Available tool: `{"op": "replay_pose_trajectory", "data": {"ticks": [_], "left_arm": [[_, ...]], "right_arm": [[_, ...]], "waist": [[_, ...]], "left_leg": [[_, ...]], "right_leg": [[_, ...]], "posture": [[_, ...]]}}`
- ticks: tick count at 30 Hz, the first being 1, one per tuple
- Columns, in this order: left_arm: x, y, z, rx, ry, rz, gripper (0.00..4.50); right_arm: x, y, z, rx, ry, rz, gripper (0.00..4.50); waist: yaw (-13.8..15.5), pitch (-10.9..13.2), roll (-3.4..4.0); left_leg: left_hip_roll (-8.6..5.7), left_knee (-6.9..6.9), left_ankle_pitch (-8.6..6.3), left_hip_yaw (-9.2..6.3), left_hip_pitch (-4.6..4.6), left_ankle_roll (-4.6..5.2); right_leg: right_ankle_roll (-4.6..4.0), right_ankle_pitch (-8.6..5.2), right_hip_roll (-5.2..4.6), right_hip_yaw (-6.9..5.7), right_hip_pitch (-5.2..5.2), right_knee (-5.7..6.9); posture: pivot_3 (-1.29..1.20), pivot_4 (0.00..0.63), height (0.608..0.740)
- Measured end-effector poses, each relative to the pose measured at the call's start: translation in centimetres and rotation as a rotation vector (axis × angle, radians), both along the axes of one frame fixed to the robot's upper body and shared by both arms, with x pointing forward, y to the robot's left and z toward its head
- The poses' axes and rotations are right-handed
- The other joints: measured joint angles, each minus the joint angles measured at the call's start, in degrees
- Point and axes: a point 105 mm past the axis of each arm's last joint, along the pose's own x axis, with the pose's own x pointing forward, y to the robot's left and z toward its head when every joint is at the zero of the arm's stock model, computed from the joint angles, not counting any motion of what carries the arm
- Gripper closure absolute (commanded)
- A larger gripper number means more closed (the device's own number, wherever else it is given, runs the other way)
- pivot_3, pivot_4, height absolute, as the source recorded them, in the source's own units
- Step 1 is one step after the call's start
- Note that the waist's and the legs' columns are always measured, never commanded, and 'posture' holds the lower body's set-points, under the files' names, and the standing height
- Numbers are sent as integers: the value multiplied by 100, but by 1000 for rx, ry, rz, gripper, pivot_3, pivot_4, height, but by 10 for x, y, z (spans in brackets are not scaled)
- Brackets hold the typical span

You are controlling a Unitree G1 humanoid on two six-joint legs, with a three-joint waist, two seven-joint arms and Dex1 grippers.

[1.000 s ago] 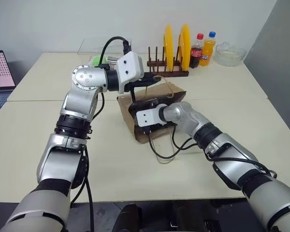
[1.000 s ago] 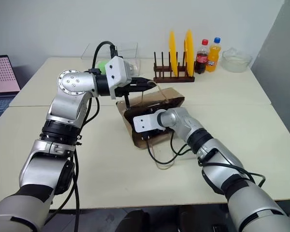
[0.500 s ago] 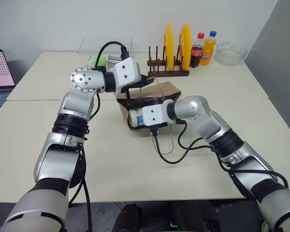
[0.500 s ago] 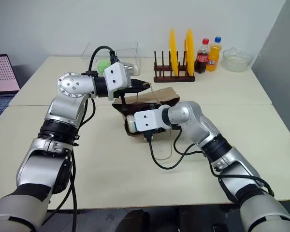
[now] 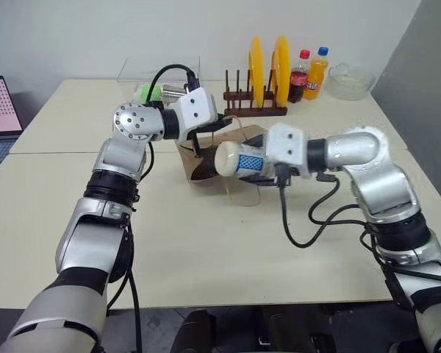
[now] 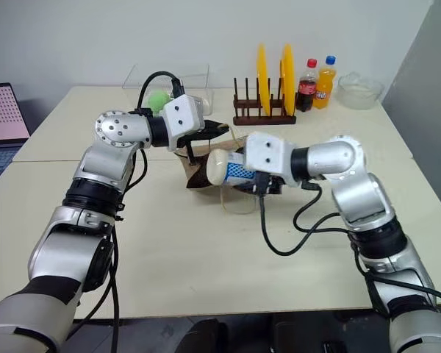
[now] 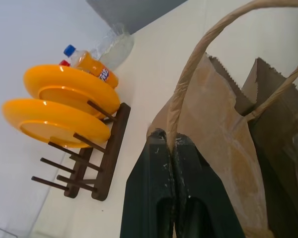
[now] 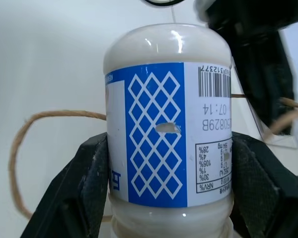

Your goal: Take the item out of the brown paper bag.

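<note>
One item [image 5: 239, 159] is out in the open air, a white cylinder with a blue diamond-patterned label, lying sideways in the right gripper [image 8: 164, 163], whose two black fingers [image 8: 84, 183] are spread wide and clamp it on either side; it hangs above the table [image 5: 206, 250], just in front of the bag's mouth and clear of the paper. One brown paper bag [image 5: 206, 158] lies on its side on the tabletop between the two arms, dark mouth facing the robot. It has two twisted loop handles: one is lifted and pinched in the left gripper [image 7: 171, 148], whose fingers are pressed tight together on the cord, and the other handle [image 5: 242, 193] droops loose onto the table below the item. Behind the bag stands one dark wooden dish rack [image 5: 253, 110] holding two yellow plates [image 5: 268, 72] on edge. Beside the rack, two soda bottles: one dark cola [image 5: 300, 77] with a red cap, one orange [image 5: 316, 73] with a blue cap, touching or nearly so. One clear glass bowl [image 5: 350, 81] sits further to the right near the table's far corner. On the far left side of the table, one clear plastic box [image 5: 158, 73] with something green [image 5: 151, 93] inside, and at the left edge one laptop [image 5: 0, 110] with a pinkish screen.
</note>
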Motion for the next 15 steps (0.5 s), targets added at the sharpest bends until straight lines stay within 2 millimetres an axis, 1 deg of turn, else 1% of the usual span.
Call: {"op": "replay_pose_trajectory", "data": {"ticks": [2,4,6,8,9,11,14,15], "left_arm": [[0,-2,0,-1,1,-3,4500],[0,-3,0,-3,2,-8,4500],[-1,-5,0,-5,2,-15,4500],[-1,-3,1,-5,0,-10,4500],[-1,-3,1,-6,-1,-9,4500],[-1,-5,1,-9,0,-14,4500],[-2,-9,1,-13,-1,-25,4500],[-2,-10,1,-15,-3,-29,4500]], "right_arm": [[-5,-11,13,37,0,-28,1469],[-4,-31,23,31,-29,-104,1469],[2,-64,21,-25,-48,-236,1469],[14,-102,5,-86,-30,-392,1469],[21,-115,-6,-103,-10,-449,1469],[35,-131,-25,-131,8,-529,1469],[52,-142,-50,-184,7,-597,1469],[58,-146,-62,-217,13,-620,1469]], "waist": [[2,0,0],[9,0,0],[34,0,-1],[63,0,-2],[73,1,-3],[47,1,-3],[-25,1,-3],[-34,2,-2]], "left_leg": [[0,0,0,1,-1,0],[-1,1,0,0,-1,1],[-2,2,-1,0,0,1],[-2,2,-1,5,2,2],[-2,2,-1,10,4,2],[-1,1,-1,27,10,2],[6,-1,-1,33,18,2],[6,-4,0,34,20,1]], "right_leg": [[0,0,-1,0,0,-1],[1,0,-2,-1,1,-2],[2,-1,-2,-3,6,-7],[2,-1,-3,-2,13,-12],[2,-1,-3,1,13,-12],[2,-1,-3,16,8,-3],[2,-1,1,19,7,3],[2,-1,2,20,7,5]], "posture": [[0,150,740],[0,150,740],[0,150,740],[0,150,740],[0,150,740],[0,150,740],[0,150,740],[0,150,740]]}}
